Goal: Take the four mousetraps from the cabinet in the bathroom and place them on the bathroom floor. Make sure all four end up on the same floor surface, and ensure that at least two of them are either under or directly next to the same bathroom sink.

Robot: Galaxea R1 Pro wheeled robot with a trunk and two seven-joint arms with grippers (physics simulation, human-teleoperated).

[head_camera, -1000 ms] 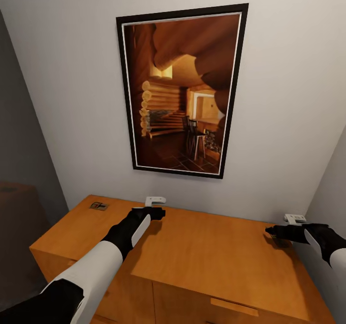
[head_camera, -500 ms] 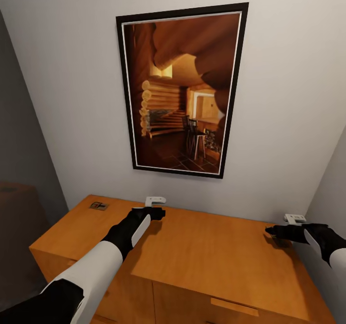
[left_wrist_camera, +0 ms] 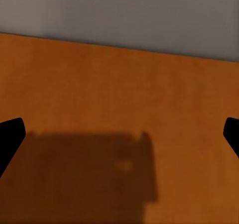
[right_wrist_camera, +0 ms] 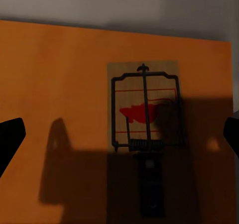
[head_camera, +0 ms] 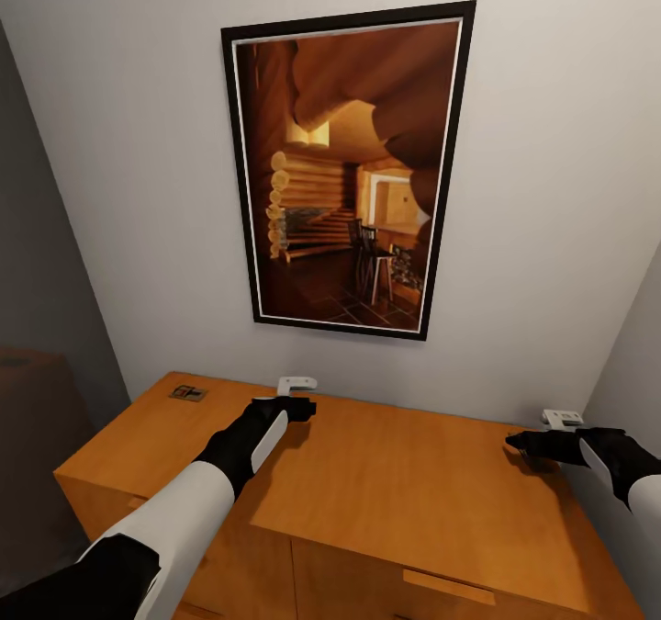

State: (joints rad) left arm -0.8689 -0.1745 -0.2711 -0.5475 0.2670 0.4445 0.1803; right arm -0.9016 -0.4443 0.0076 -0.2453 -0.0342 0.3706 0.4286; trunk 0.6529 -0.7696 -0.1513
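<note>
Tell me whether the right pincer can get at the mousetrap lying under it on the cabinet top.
Probably yes. The right pincer hangs open over the mousetrap, which lies flat on the cabinet top near its back corner, with nothing between them; only the wall close behind could crowd it.

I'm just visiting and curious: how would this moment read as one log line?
stage: reaching | right gripper: open above flat wooden mousetrap on orange-brown wooden cabinet | left gripper: open over bare top | second mousetrap: far-left corner

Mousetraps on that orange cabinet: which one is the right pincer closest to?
The mousetrap at the cabinet's right rear corner, under the right pincer; the other lies at the far left corner.
</note>
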